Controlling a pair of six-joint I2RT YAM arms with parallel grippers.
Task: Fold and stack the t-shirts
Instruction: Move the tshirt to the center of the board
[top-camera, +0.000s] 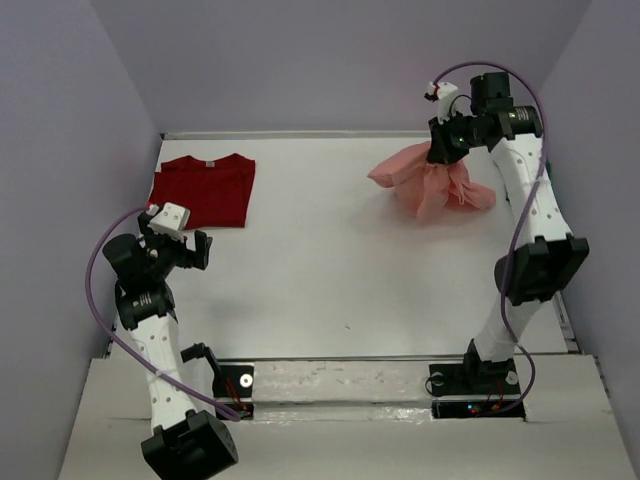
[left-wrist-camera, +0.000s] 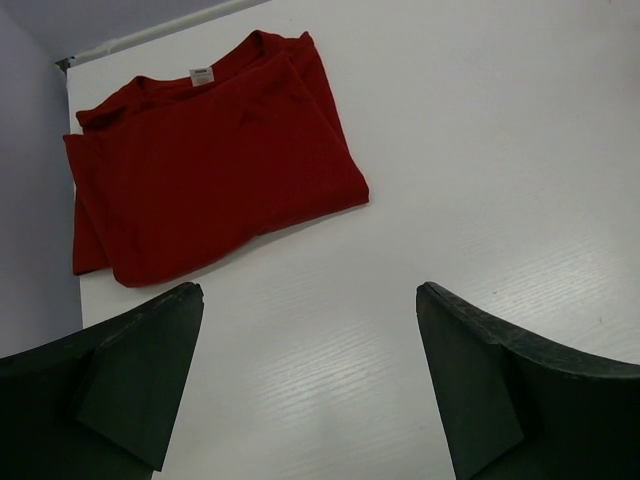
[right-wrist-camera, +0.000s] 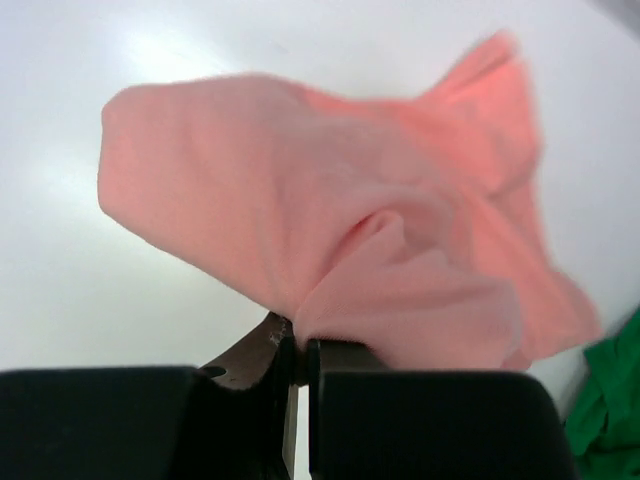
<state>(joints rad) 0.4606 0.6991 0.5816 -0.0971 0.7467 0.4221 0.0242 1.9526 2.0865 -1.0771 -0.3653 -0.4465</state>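
Observation:
A dark red t-shirt lies folded flat at the table's far left, its white neck label up. My left gripper hovers just in front of it, open, with nothing between its fingers. At the far right my right gripper is shut on a bunched fold of the salmon-pink t-shirt, which hangs crumpled from the jaws above the table. A bit of the bright green t-shirt peeks in at the right wrist view's lower right edge; the top view hides it.
The white table is boxed in by purple-grey walls on three sides. A rail runs along its far edge. Both arm bases are bolted to the near ledge.

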